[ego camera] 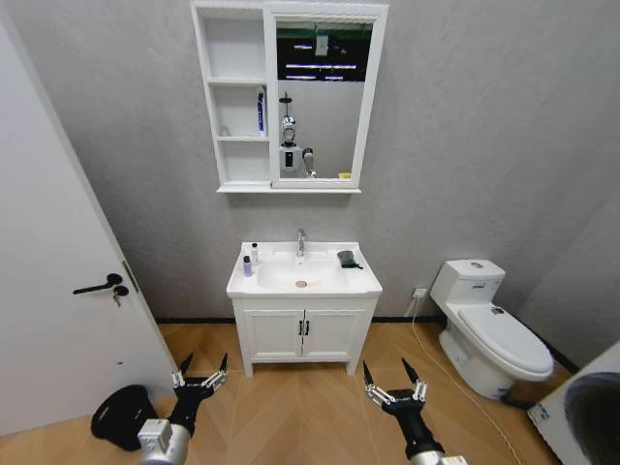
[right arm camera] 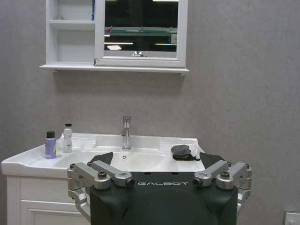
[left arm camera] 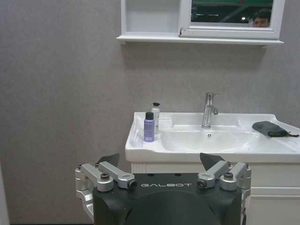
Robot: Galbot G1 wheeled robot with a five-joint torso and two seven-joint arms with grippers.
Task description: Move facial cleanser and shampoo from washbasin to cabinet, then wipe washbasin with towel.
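Note:
The white washbasin [ego camera: 366, 283] stands against the grey wall ahead of me. At its left rear corner stand two small bottles, a purple one [ego camera: 247, 266] and a white one [ego camera: 255, 254]; I cannot tell which is the facial cleanser and which the shampoo. The dark towel [ego camera: 347, 259] lies on the washbasin's right side. Above hangs the white cabinet [ego camera: 237, 58] with its mirror. My left gripper [ego camera: 202, 369] and right gripper [ego camera: 391, 373] are held higher than the washbasin top in front of the vanity, both open and empty. The wrist views show the purple bottle [left arm camera: 149, 127] [right arm camera: 50, 145] and the towel [left arm camera: 269, 128] [right arm camera: 182, 152].
A white door with a black handle [ego camera: 102, 286] closes in on the left. A toilet [ego camera: 494, 334] stands to the right, and a white appliance [ego camera: 581, 412] sits at the near right. A black object [ego camera: 121, 415] lies on the wooden floor at left. A blue tube [ego camera: 260, 111] stands in the cabinet's middle shelf.

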